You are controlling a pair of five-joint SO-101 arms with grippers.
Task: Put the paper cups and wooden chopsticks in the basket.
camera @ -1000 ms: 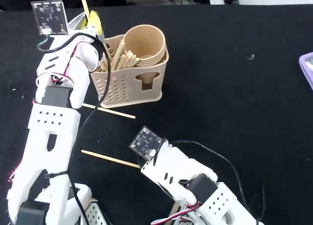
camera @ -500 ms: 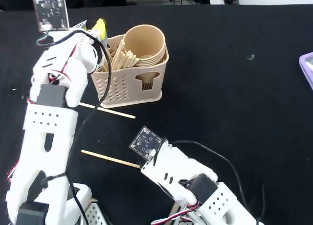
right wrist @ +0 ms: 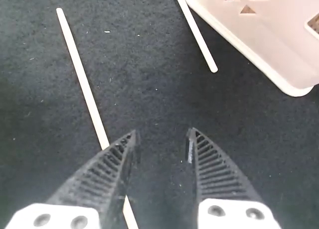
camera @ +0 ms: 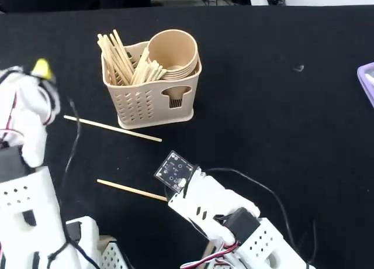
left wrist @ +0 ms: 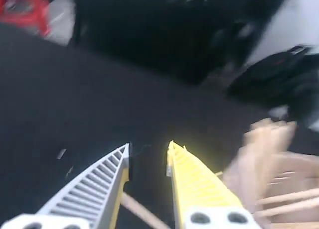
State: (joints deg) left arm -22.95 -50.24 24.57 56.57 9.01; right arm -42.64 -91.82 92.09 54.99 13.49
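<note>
Basket (camera: 153, 102) stands upright on the black table (camera: 280, 134). It holds stacked paper cups (camera: 172, 49) and a bundle of chopsticks (camera: 120, 61). First loose chopstick (camera: 114, 128) lies flat just in front of the basket. Second loose chopstick (camera: 131, 190) lies nearer the arms. Right gripper (right wrist: 162, 137) is over the second's end, fingers apart, empty. Left gripper (left wrist: 148, 148) is off to the basket's side, fingers apart, empty.
</note>
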